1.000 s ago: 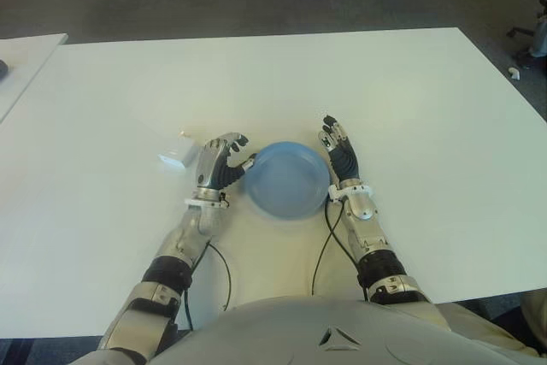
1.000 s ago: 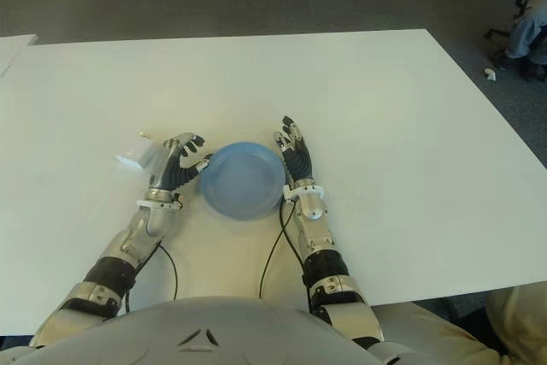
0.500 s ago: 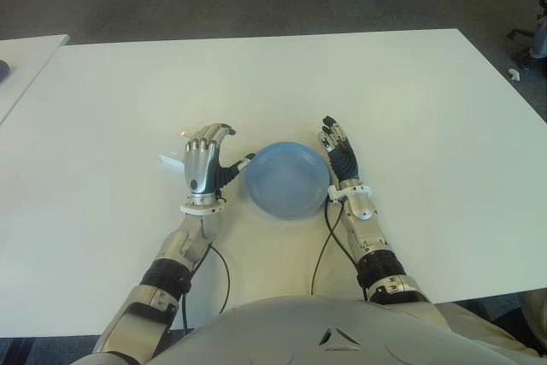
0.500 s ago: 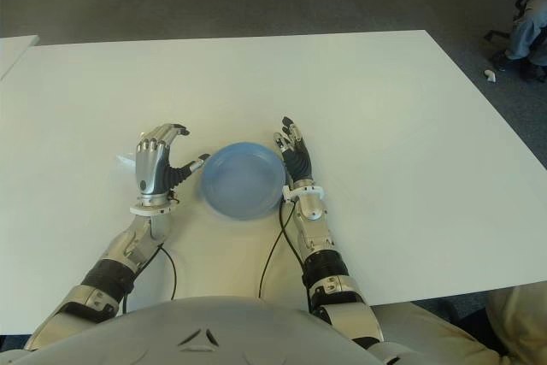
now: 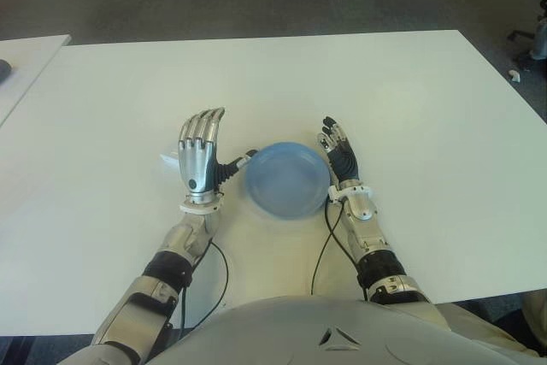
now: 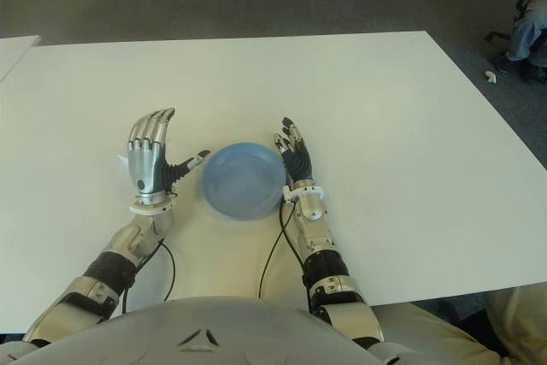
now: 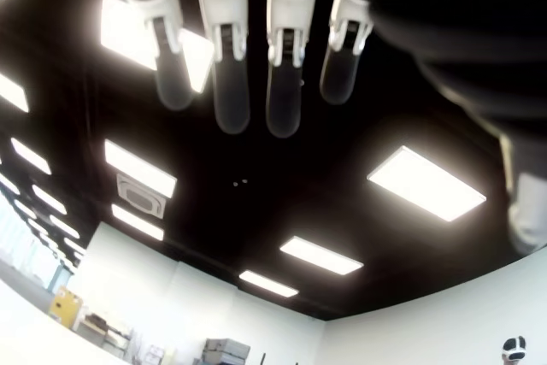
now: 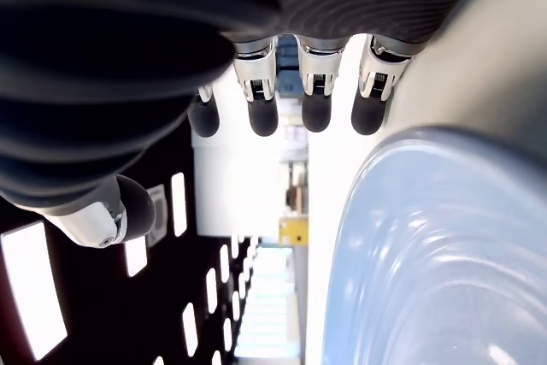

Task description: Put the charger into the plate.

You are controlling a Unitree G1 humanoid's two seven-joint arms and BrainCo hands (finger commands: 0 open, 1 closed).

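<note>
On the white table (image 5: 410, 100) a blue plate (image 5: 288, 179) sat close before the robot, between its two hands; the left hand (image 5: 198, 160) stood just left of the plate, raised with its back to the camera and its fingers (image 5: 202, 124) straight and together, the thumb reaching toward the plate's rim, holding nothing; its wrist view showed only bare fingers against the ceiling, so the fingers pointed up and away from the table; the charger (image 5: 169, 159) lay on the table just beyond and left of that hand, mostly hidden behind it, a small white corner showing, not yet in the plate; the hand seemed poised there to come down on the charger, though no grasp was made; the right hand (image 5: 338, 152) showed against the plate's right edge, fingers extended and empty, perhaps placed to steady the plate, though contact could not be told.
</note>
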